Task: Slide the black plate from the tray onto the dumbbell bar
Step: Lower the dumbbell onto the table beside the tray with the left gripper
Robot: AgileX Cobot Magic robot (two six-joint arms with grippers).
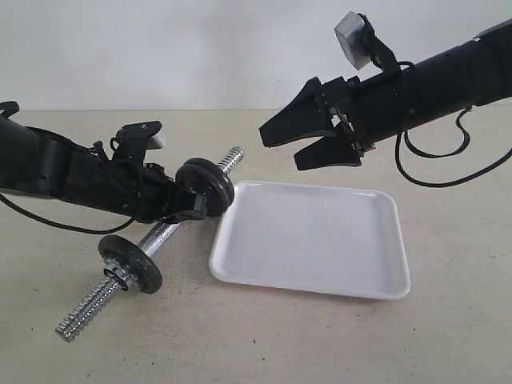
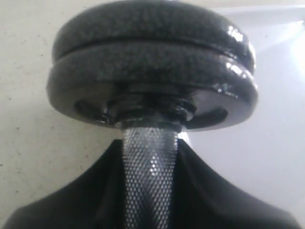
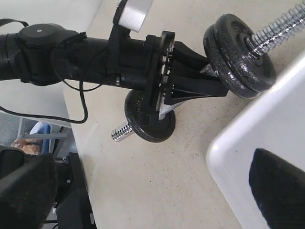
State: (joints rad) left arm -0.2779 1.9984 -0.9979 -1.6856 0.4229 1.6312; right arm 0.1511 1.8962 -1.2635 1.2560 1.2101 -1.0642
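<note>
The dumbbell bar (image 1: 162, 234) lies tilted, its far threaded end (image 3: 281, 29) over the corner of the white tray (image 1: 320, 276). The black plate (image 1: 210, 185) sits on the bar, pressed flush against a second like disc; both fill the left wrist view (image 2: 152, 71). My left gripper (image 1: 189, 210) is shut on the bar's knurled middle (image 2: 148, 176) just behind them. A black disc with a silver nut (image 1: 132, 262) sits near the bar's near end. My right gripper (image 1: 280, 150) hangs open and empty above the tray's far left corner. Nothing lies in the tray.
The beige tabletop (image 1: 264, 344) runs around the tray and bar. In the right wrist view, the table's edge and dark equipment (image 3: 71, 191) lie beyond the bar's near end. Cables (image 1: 432, 172) hang from the right arm.
</note>
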